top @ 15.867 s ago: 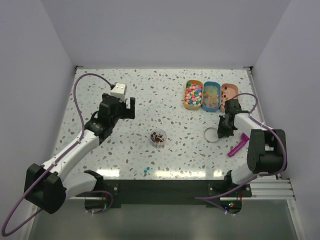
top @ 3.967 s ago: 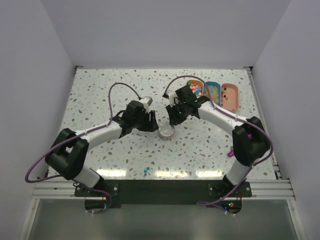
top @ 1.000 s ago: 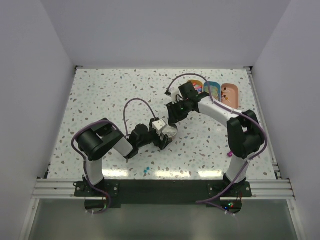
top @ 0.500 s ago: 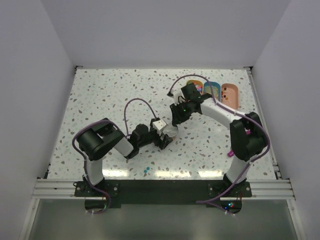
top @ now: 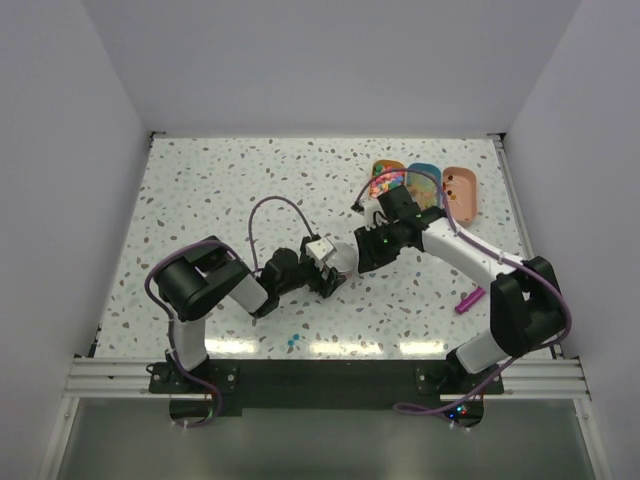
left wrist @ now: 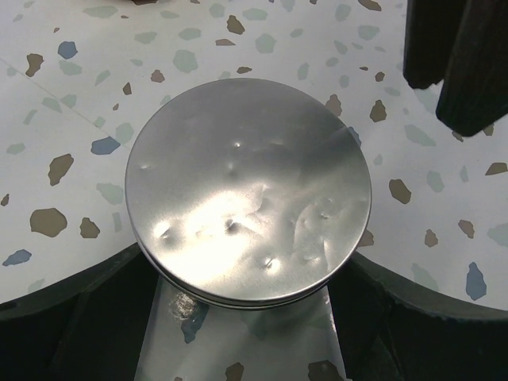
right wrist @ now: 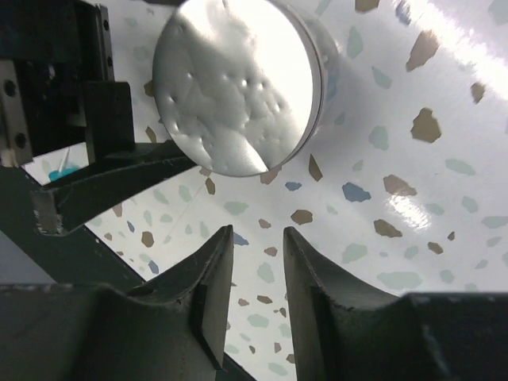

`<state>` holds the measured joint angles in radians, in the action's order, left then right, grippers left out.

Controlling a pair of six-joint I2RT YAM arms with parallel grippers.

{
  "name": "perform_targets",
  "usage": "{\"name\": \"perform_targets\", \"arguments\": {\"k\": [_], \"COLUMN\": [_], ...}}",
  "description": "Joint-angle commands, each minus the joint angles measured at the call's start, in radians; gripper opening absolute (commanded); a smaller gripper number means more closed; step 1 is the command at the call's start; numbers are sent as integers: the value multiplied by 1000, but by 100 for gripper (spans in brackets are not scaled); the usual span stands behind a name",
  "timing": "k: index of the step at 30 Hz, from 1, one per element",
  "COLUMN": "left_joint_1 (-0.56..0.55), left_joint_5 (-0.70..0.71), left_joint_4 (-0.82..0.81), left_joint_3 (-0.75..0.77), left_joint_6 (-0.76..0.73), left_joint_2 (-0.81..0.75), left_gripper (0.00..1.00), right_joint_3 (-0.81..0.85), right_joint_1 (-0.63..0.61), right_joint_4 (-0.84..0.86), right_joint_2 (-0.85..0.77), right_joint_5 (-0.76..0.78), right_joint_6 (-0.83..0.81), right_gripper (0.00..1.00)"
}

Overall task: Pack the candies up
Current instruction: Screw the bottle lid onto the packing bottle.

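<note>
Silver lid (left wrist: pixel 248 190) covers the jar (left wrist: pixel 186 305), so the candies cannot be seen. Left gripper (left wrist: pixel 248 274) fingers stand wide either side of it; the lid hides whether they touch. Right gripper (right wrist: pixel 258 238), just beside, shows a narrow empty gap.

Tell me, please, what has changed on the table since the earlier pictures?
The lid, once lying by the right arm, now sits on the jar. The left gripper came from the back left and grips the jar. The right gripper let the lid go and drew back rightwards. Scoop and trays stayed.
</note>
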<state>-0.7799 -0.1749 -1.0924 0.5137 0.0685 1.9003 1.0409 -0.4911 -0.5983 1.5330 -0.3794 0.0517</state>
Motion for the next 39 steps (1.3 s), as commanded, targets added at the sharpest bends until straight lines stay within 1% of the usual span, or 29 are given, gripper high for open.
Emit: {"name": "perform_targets", "arguments": {"k": [1,3,5,6,9,11,13,17,19,23,26,28,29,35,36,39], "left_joint_1": [-7,-9,-12,-13,-16,-18,-19,-19,-19,-19,-19,-19,-19,-19,-18,-18], "left_joint_5": [18,21,28,28,31,32,31,32,32,49,57,66,69,95,98,97], "left_joint_4": [-29,-21,-17,-17,-14,-11,-4,0,2,9,15,19,22,32,34,37], "left_joint_3": [22,19,20,20,22,23,28,29,31,31,34,37,37,37,37,37], "left_joint_6": [-6,-7,-10,-12,-16,-18,-18,-19,-19,-19,-21,-19,-19,-18,-18,-18], "left_joint_2": [14,8,5,5,5,5,6,8,11,10,9,11,11,11,11,9], "left_gripper": [82,82,82,82,82,82,82,83,83,83,83,83,83,83,83,83], "right_joint_3": [102,181,228,273,347,382,399,404,386,340,257,214,165,-40,-62,-123], "right_joint_1": [14,16,16,16,16,13,13,6,6,6,6,6,6,-6,-10,-14], "right_joint_4": [-14,-34,-29,-28,-18,-11,-9,-15,-11,-9,-17,-26,-28,17,23,37], "right_joint_2": [-11,51,94,146,231,263,294,328,338,317,265,236,199,55,5,-65], "right_joint_5": [37,24,-2,-33,-71,-90,-122,-128,-121,-121,-101,-96,-82,-56,-55,-44], "right_joint_6": [-18,-77,-105,-114,-145,-162,-177,-200,-205,-208,-201,-191,-181,-27,-10,39], "right_gripper": [37,42,44,44,44,44,43,41,40,34,30,29,28,27,27,26]}}
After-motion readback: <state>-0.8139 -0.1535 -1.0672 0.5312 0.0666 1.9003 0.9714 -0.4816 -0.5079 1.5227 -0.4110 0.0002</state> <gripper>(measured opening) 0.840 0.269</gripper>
